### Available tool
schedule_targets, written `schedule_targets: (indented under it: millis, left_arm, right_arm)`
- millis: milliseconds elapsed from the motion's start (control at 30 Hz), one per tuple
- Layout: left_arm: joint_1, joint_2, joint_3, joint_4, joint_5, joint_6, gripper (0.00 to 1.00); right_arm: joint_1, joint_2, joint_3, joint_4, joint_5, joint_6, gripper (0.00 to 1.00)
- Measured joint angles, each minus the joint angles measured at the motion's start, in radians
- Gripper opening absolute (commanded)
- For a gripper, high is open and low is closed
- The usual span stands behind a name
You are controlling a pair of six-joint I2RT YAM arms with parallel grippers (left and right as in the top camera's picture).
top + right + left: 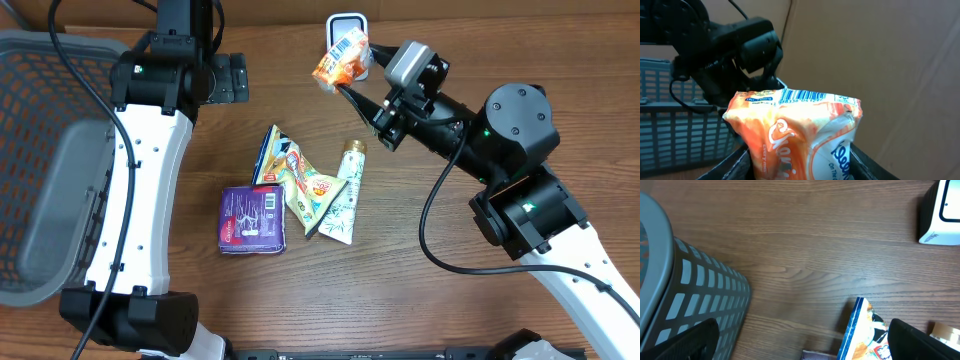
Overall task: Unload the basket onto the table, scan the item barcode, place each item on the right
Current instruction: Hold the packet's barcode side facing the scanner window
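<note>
The right tool (348,88) is clamped on the orange packet (340,58), lifted off the tabletop (400,310), with the barcode (807,96) along its upper edge. The scanner (347,22) stands just beyond the packet. The left tool (238,78), jaws wide apart, is farther off.

You have the orange and white crinkled plastic packet (341,57) up off the table (400,300), pinched at its lower end in the right gripper (347,86). It sits tilted, its blue barcode (807,96) on a white strip along the top edge, facing the wrist camera. From above, it overlaps the small white-faced, dark-sided box scanner (346,22), which stands upright near the middle of the table's far edge.
</note>
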Motion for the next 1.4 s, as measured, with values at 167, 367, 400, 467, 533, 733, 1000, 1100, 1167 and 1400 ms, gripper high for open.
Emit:
schedule_targets:
  millis: [167,367,400,467,533,733,1000,1100,1167,1400]
  left_arm:
    - [0.0,0.0,0.0,0.0,0.0,0.0,1.0]
    - [0.0,0.0,0.0,0.0,0.0,0.0,1.0]
    - [0.0,0.0,0.0,0.0,0.0,0.0,1.0]
    - [0.0,0.0,0.0,0.0,0.0,0.0,1.0]
    - [0.0,0.0,0.0,0.0,0.0,0.0,1.0]
    - [0.0,0.0,0.0,0.0,0.0,0.0,1.0]
    - [0.0,0.0,0.0,0.0,0.0,0.0,1.0]
    - [0.0,0.0,0.0,0.0,0.0,0.0,1.0]
    - [0.0,0.0,0.0,0.0,0.0,0.0,1.0]
    - [0.0,0.0,0.0,0.0,0.0,0.0,1.0]
  right_arm:
    - [0.0,0.0,0.0,0.037,-0.007,-0.043,0.45]
    - [0.0,0.0,0.0,0.08,-0.01,-0.092,0.51]
    - [0.0,0.0,0.0,0.082,-0.01,-0.095,0.52]
    - [0.0,0.0,0.0,0.087,-0.011,-0.106,0.52]
    - [0.0,0.0,0.0,0.087,-0.014,-0.111,0.52]
    - [0.0,0.0,0.0,0.08,-0.017,-0.117,0.52]
    - [0.0,0.0,0.0,0.069,-0.018,-0.117,0.51]
    - [0.0,0.002,0.0,0.069,-0.017,-0.117,0.51]
    - [0.0,0.002,0.0,0.07,-0.018,-0.117,0.52]
    - [0.0,0.002,0.0,0.072,-0.017,-0.117,0.5]
